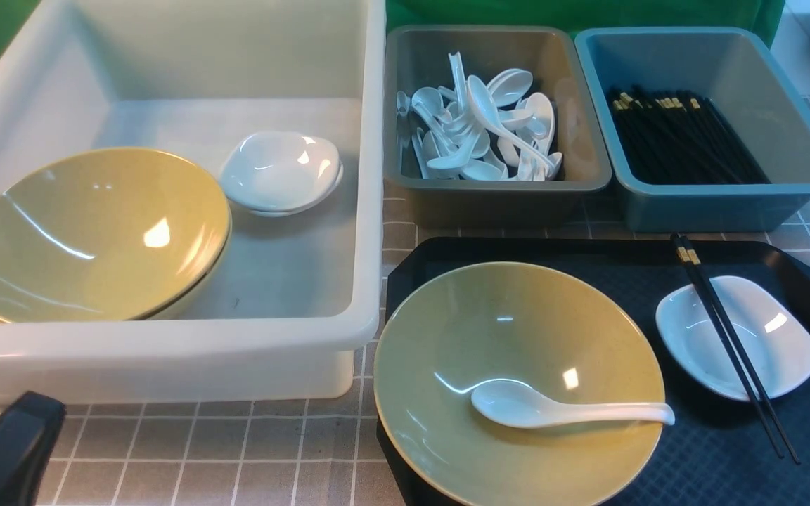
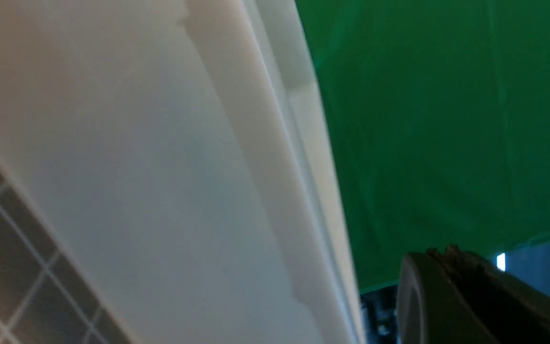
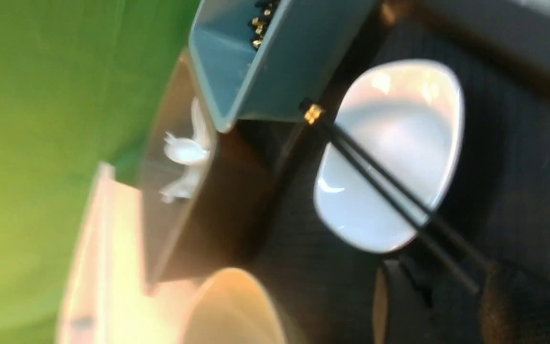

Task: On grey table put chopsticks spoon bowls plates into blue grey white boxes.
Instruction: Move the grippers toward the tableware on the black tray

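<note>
The left gripper was clenched on nothing, raised beside the outer wall of the white box at the near left of the grey table. Inside that box, stacked bowls leaned against its left wall, and stacked plates sat just to their right, farther back.

Right of the white box, at the far side, stood the grey box with a heap of spoons in it. Just beside that stood the blue box, holding a bundle of chopsticks.

Near the two smaller boxes lay a black tray. On its left part sat a bowl with a spoon inside, its handle resting on the bowl's right rim. To the right was a plate, and a pair of chopsticks lay across it, gold bands at the far end.

The right gripper appeared only in its wrist view, jaws apart and grasping nothing, close to the thin ends of that pair.
</note>
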{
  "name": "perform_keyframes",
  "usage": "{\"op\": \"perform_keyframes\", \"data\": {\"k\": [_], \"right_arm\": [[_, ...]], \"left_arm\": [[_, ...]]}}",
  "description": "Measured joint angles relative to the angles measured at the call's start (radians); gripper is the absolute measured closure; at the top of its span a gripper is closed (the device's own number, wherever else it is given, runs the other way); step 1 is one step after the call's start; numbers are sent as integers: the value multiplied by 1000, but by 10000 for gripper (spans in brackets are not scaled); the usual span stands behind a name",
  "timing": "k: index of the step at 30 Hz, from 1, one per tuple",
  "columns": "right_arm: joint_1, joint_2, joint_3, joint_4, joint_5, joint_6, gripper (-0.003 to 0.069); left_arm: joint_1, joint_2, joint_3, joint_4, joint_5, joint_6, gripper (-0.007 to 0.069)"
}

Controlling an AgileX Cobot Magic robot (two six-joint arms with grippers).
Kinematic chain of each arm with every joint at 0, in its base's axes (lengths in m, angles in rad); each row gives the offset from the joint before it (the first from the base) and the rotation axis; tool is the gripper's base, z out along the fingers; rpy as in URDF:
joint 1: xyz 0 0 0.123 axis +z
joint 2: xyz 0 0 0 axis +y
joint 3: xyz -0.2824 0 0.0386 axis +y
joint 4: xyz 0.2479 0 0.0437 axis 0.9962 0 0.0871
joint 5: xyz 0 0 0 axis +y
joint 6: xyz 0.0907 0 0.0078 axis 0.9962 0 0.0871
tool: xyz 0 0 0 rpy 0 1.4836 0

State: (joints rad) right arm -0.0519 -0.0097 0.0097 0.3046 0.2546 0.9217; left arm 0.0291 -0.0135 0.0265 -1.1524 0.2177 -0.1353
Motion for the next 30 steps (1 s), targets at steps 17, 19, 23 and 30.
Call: {"op": "perform_keyframes", "data": {"k": [17,19,23,30], "right_arm": [[123,120,-324,-7,257,-682,605],[135,242,-442,-77,330,-762,646],[140,526,-695,-185,555,-972,659],[181,904,-953,-244,817,-1100,659]], "left_arm": [[-1,158,-296,109,115,606,635],[-1,266,-381,195,191,661,635],[-1,541,-618,456,456,663,635],[-33,890,-930,766,934,641,635]]}}
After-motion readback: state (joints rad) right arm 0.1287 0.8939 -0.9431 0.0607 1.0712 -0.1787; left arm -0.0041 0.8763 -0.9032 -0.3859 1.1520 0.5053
